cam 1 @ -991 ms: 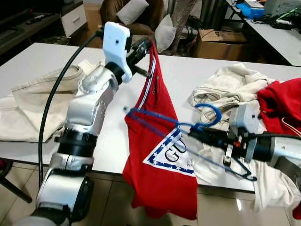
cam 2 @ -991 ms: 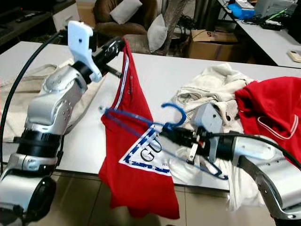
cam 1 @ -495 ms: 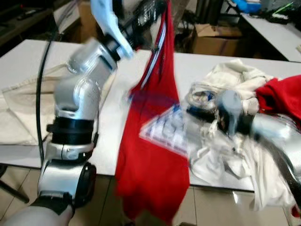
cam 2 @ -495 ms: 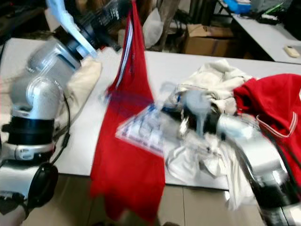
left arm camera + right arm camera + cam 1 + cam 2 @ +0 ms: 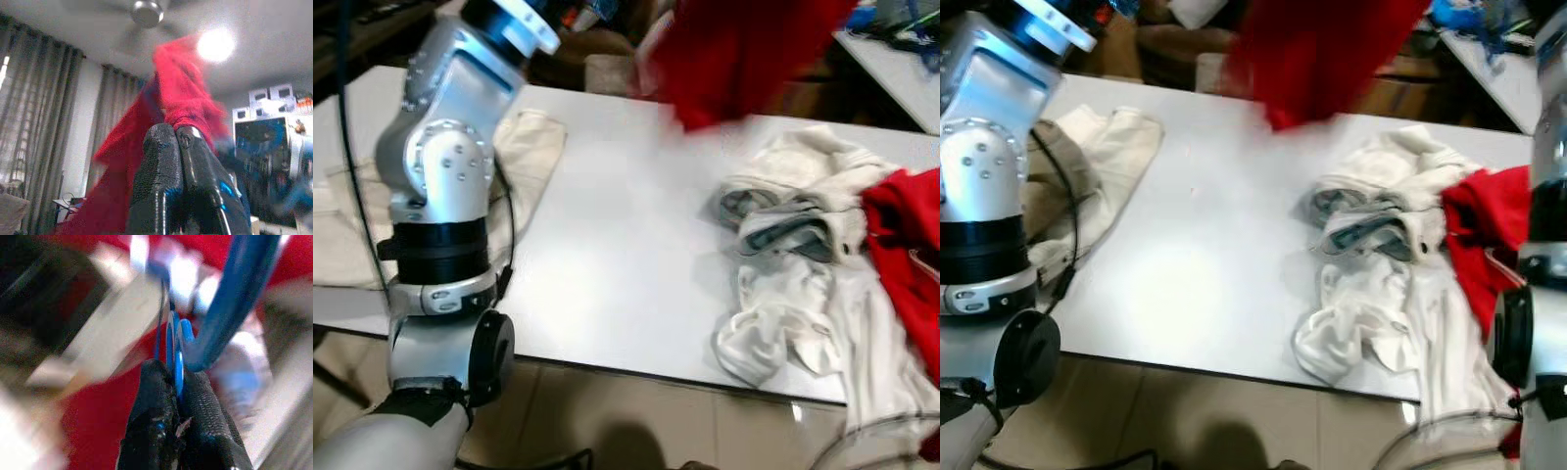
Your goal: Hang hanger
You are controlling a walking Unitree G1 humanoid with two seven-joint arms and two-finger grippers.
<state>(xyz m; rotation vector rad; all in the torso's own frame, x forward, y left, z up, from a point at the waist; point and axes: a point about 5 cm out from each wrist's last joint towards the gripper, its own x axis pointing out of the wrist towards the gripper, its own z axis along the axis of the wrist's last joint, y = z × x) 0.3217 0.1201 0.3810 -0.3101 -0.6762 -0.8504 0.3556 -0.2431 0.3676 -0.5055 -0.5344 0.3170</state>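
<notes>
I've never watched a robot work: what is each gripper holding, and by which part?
Left gripper pinches the red shirt's fabric; right gripper clamps the blue hanger at its hook's base.

Soft red cloth shirt [image 5: 744,54], glossy blue wire hanger [image 5: 234,308], smooth white table [image 5: 626,264]

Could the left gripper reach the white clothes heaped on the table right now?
Probably not as things stand: the left gripper is raised high and shut on the red shirt, well above the white clothes, so it would have to let go first.
</notes>
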